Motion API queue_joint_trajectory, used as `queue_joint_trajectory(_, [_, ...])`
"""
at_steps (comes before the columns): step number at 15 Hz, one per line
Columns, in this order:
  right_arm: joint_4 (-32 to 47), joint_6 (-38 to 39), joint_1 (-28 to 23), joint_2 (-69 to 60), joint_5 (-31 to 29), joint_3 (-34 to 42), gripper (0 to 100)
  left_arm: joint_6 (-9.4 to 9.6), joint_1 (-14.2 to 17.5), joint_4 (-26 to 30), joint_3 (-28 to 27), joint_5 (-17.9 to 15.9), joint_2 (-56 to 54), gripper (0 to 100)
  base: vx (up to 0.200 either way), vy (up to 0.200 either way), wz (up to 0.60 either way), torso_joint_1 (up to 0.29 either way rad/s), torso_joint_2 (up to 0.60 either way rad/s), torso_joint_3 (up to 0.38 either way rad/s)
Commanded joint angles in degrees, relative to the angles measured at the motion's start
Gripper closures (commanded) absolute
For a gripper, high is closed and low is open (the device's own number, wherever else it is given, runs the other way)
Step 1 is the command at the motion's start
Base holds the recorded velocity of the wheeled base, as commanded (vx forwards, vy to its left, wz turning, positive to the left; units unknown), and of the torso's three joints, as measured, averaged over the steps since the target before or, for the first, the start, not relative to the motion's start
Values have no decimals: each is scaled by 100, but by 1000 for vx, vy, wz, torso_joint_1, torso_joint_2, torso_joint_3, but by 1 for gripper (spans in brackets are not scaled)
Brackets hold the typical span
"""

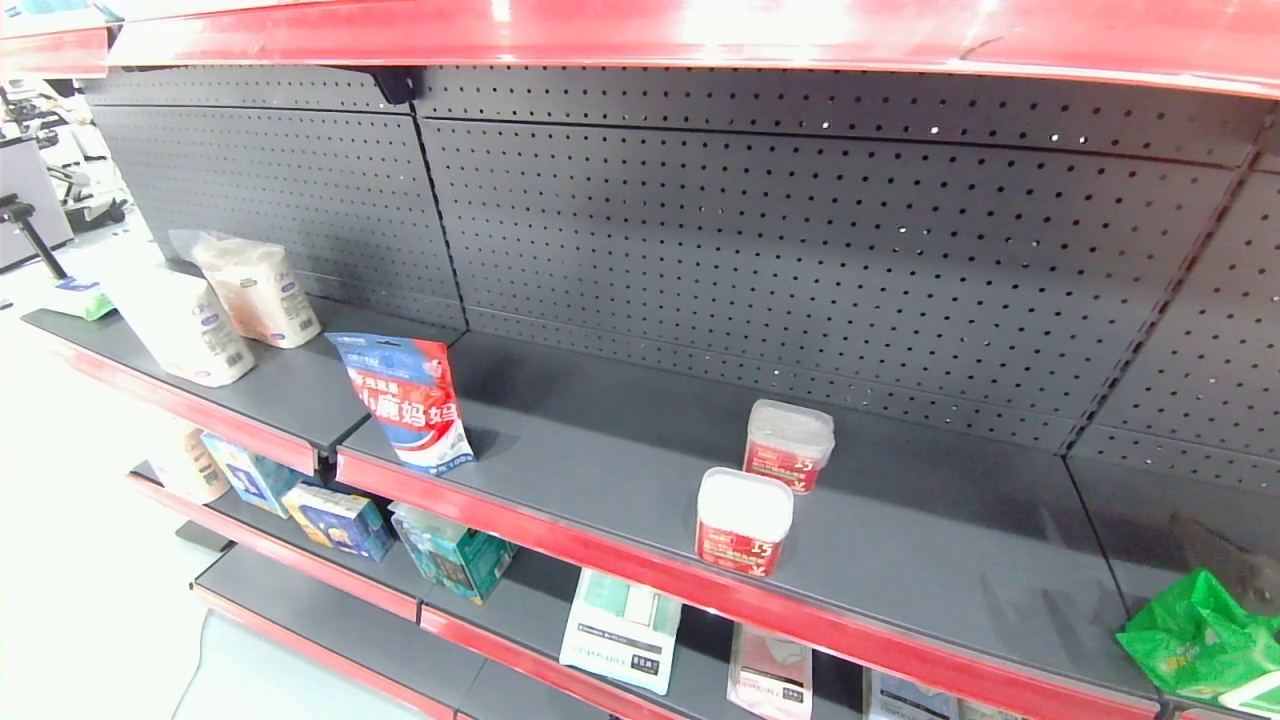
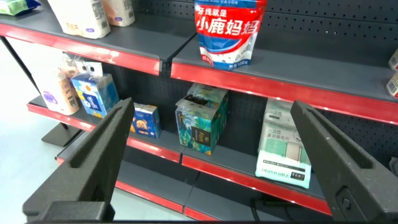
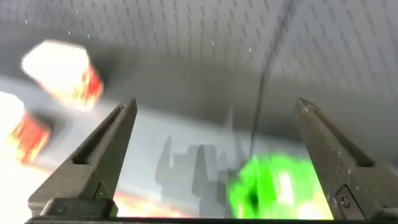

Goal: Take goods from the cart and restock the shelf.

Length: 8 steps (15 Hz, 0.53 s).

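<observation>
Black fingers of the left tool (image 2: 212,106) stand wide apart with nothing between them, facing the lower boards of the shelf (image 2: 311,65). Straight ahead of this tool a teal tissue box (image 2: 200,119) sits at the front of a lower board. A small blue box (image 2: 145,120) is just beside it toward the robot's left, and a white-and-green pack (image 2: 285,149) leans toward the robot's right. Farther to the tool's left are a blue carton (image 2: 93,93) and a white bottle (image 2: 59,90). One board higher than the tool, a red, white and blue pouch (image 2: 227,31) stands upright at the shelf's front edge. Two white packs (image 1: 185,320) stand beyond it to the left. The right tool (image 3: 216,102) is also spread open and empty, hanging just above the main grey board. A crumpled green packet (image 3: 273,186) lies close in front of it, nearer its right finger. Well off to that tool's left stand two red tubs with white lids (image 1: 743,520), one behind the other and slightly apart. A perforated back panel (image 1: 800,230) rises behind everything.
</observation>
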Motion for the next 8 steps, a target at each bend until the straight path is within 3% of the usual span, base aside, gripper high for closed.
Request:
queue_joint_trajectory(1, [1944, 165, -86, -2726, -69, 87, 0, 4, 9, -2, 0, 2, 2, 0, 0, 0, 0, 0, 0, 0])
queue_joint_trajectory(4, [2620, 139, -51, -4361, -51, 580, 0, -4, 0, -2, 0, 2, 2, 0, 0, 0, 0, 0, 0, 0])
queue_joint_trajectory(6, [2023, 157, -43, -4352, -183, 1063, 0, 4, 0, -2, 0, 2, 2, 0, 0, 0, 0, 0, 0, 0])
queue_joint_trajectory(8, [2594, 7, -43, -4352, 89, 1054, 0, 4, 0, -2, 0, 2, 2, 0, 0, 0, 0, 0, 0, 0])
